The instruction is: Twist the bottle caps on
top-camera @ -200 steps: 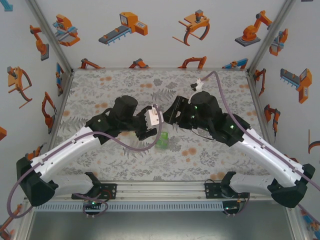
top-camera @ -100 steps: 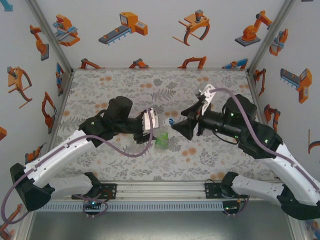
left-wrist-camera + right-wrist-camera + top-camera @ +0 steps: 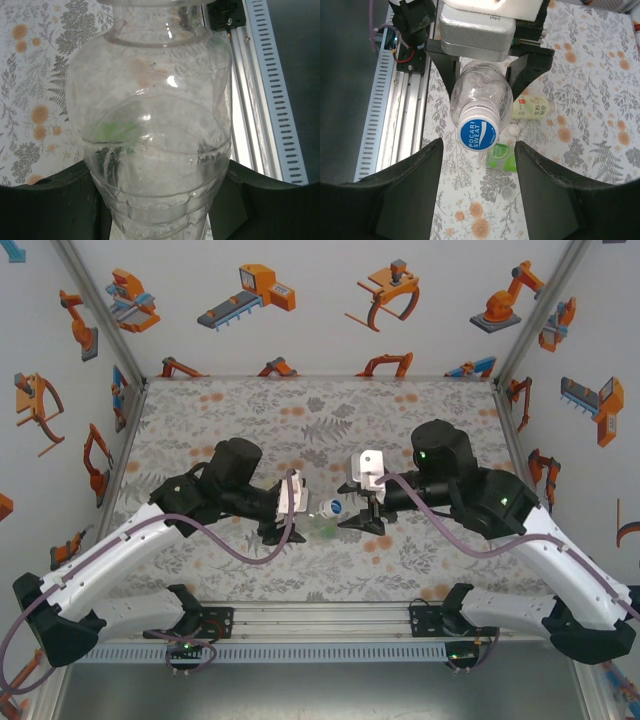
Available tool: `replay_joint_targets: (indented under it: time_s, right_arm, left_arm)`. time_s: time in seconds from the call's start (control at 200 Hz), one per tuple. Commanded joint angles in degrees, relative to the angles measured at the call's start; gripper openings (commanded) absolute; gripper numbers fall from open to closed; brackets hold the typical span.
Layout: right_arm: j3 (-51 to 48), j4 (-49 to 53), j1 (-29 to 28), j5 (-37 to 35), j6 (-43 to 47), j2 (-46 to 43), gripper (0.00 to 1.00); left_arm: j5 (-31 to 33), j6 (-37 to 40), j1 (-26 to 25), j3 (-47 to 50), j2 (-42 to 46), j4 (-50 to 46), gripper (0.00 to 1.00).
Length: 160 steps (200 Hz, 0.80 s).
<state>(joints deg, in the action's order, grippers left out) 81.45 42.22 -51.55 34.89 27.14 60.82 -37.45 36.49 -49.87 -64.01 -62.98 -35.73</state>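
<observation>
My left gripper [image 3: 157,210] is shut on the base of the unlabelled clear bottle [image 3: 155,125], holding it tilted, cap end up, above the table. A blue cap [image 3: 479,132] sits on the neck of that bottle [image 3: 482,95] and faces my right gripper [image 3: 477,145]. The right gripper is open, its fingers [image 3: 405,195] standing either side of the cap without touching it. From above, the left gripper [image 3: 283,525] and right gripper [image 3: 355,515] meet mid-table at the cap [image 3: 333,507]. Below lie the green-label bottle [image 3: 501,156], the yellow-label bottle [image 3: 534,107], a white cap [image 3: 513,130] and a pale cap [image 3: 507,192].
The aluminium rail [image 3: 395,125] at the table's near edge runs well clear of the held bottle. The floral table [image 3: 200,430] stretches out behind both arms. Purple cables [image 3: 240,545] trail along the arms.
The right gripper has turned over and moved in, so its fingers now flank the blue cap, a little narrower than before. The left arm has shifted slightly with the bottle still held.
</observation>
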Motion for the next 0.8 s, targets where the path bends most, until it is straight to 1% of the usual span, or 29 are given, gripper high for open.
replay_joint_targets:
  time_s: [0.0,0.135,0.31,0.441,0.591,0.646,0.721,0.796]
  right_arm:
    - [1.4,-0.8,-0.4,3.0,2.5,-0.3,0.54]
    - [0.9,-2.1,-0.6,3.4,1.9,0.0,0.53]
    - [0.9,-2.9,-1.1,2.8,1.4,0.4,0.48]
    - [0.4,-2.6,-1.1,1.9,1.3,0.4,0.40]
    - [-0.2,-2.6,-1.2,0.5,0.3,0.1,0.28]
    - [-0.9,-3.6,-1.2,-1.2,-2.0,-0.2,0.23]
    - [-2.4,-6.8,-1.2,-5.2,-8.5,-0.7,0.17]
    - [-4.7,-10.7,-1.2,-9.3,-17.4,-1.2,0.09]
  left_arm:
    - [-2.9,1.4,-0.3,-2.0,-0.3,-1.8,0.00]
    - [-3.3,1.7,-0.3,-2.5,-1.0,-1.8,0.00]
    - [-4.1,1.7,-0.2,-2.7,-1.6,-1.7,0.00]
    - [-4.3,1.4,-0.2,-2.7,-1.5,-1.5,0.00]
    - [-3.8,1.2,-0.3,-2.5,-1.0,-0.9,0.00]
    - [-3.0,0.9,-0.2,-2.3,-0.9,-0.4,0.00]
    - [-0.6,0.4,-0.2,-1.3,-0.7,1.2,0.00]
    - [3.4,-1.2,-0.2,1.4,-0.2,5.6,0.00]
